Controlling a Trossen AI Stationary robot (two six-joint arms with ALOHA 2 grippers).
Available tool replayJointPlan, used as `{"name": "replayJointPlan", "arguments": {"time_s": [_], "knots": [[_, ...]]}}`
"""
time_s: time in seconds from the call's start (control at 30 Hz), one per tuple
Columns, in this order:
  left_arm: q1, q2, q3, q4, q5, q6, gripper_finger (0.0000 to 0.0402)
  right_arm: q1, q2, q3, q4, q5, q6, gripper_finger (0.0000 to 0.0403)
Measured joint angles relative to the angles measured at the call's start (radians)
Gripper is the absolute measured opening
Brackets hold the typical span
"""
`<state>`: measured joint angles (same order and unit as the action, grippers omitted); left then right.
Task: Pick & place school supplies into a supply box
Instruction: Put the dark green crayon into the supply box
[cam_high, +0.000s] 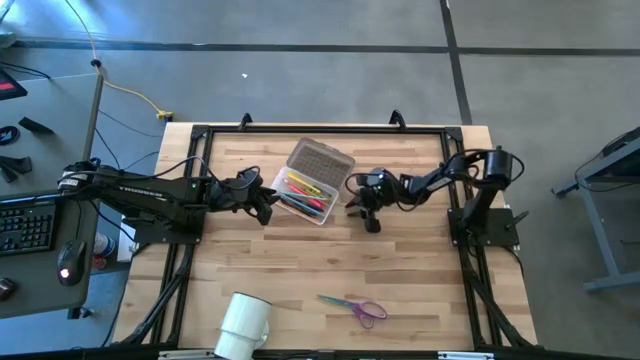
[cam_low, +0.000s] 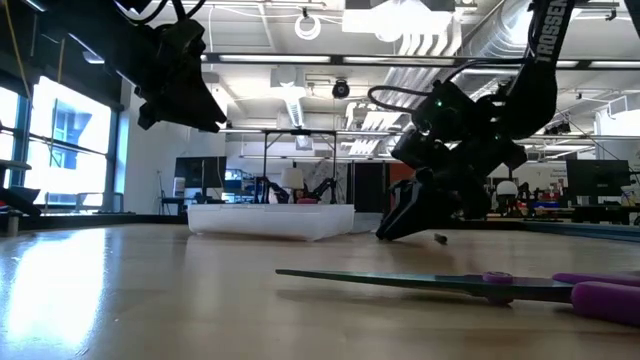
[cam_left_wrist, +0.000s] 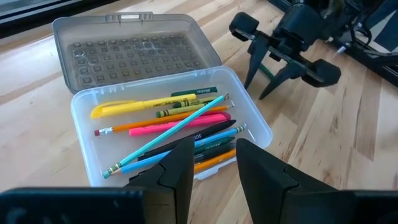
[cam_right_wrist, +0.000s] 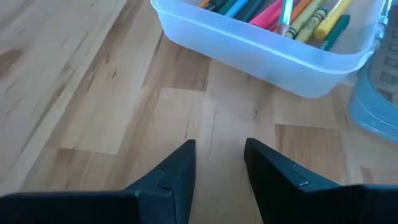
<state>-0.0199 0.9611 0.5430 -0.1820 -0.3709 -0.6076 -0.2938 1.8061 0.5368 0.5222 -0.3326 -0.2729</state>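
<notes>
The clear supply box (cam_high: 308, 195) sits mid-table on its base, its ribbed grey lid (cam_high: 321, 160) laid open toward the far edge. Several pens and pencils (cam_left_wrist: 180, 121) lie inside, yellow, orange, pink, blue and black. The purple-handled scissors (cam_high: 355, 307) lie flat near the table's near edge, also in the low view (cam_low: 480, 285). My left gripper (cam_left_wrist: 214, 168) hovers open just left of the box, holding nothing. My right gripper (cam_right_wrist: 219, 162) is open and empty just right of the box, its tips low over the wood (cam_low: 420, 220).
A white cylindrical cup (cam_high: 243, 325) lies on its side at the near edge, left of the scissors. A black frame rail (cam_high: 320, 128) borders the table top. Bare wood lies between the box and the scissors. A desk with keyboard and mouse (cam_high: 30, 230) stands left of the table.
</notes>
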Motion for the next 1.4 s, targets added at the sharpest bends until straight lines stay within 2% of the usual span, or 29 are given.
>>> {"name": "replayJointPlan", "arguments": {"time_s": [0.23,0.37,0.47,0.57,0.7,0.77,0.8,0.93,1.03,1.2,1.4], "knots": [[0.000,0.000,0.000,0.000,0.000,0.000,0.0156,0.035,-0.011,-0.004,0.116,0.046,0.003,0.0129],[0.000,0.000,0.000,0.000,0.000,0.000,0.0156,0.052,-0.140,0.020,0.077,0.052,-0.019,0.0129],[0.000,0.000,0.000,0.000,0.000,0.000,0.0156,0.055,-0.307,0.030,-0.170,0.046,-0.039,0.0129],[0.000,0.000,0.000,0.002,0.000,0.000,0.0156,0.055,-0.515,0.044,-0.451,0.067,0.043,0.0129],[0.000,0.000,0.000,0.001,0.000,0.000,0.0156,0.060,-0.721,0.039,-0.907,0.270,0.166,0.0129],[0.000,0.000,0.000,0.000,0.000,0.000,0.0156,0.072,-0.789,0.024,-1.009,0.343,0.222,0.0129],[0.000,0.000,0.000,0.000,0.000,0.000,0.0156,0.082,-0.814,0.004,-0.992,0.344,0.240,0.0129],[0.000,0.000,0.000,0.001,-0.008,0.000,0.0156,0.116,-0.839,-0.094,-0.883,0.309,0.249,0.0129],[0.000,0.000,0.000,0.000,-0.009,0.000,0.0156,0.121,-0.821,-0.158,-0.862,0.307,0.319,0.0129],[0.000,0.000,0.000,0.000,0.000,0.000,0.0156,0.123,-0.783,-0.137,-0.831,0.355,0.346,0.0129],[0.000,0.000,0.000,0.002,-0.005,0.000,0.0156,0.117,-0.689,-0.140,-0.812,0.330,0.348,0.0129]]}}
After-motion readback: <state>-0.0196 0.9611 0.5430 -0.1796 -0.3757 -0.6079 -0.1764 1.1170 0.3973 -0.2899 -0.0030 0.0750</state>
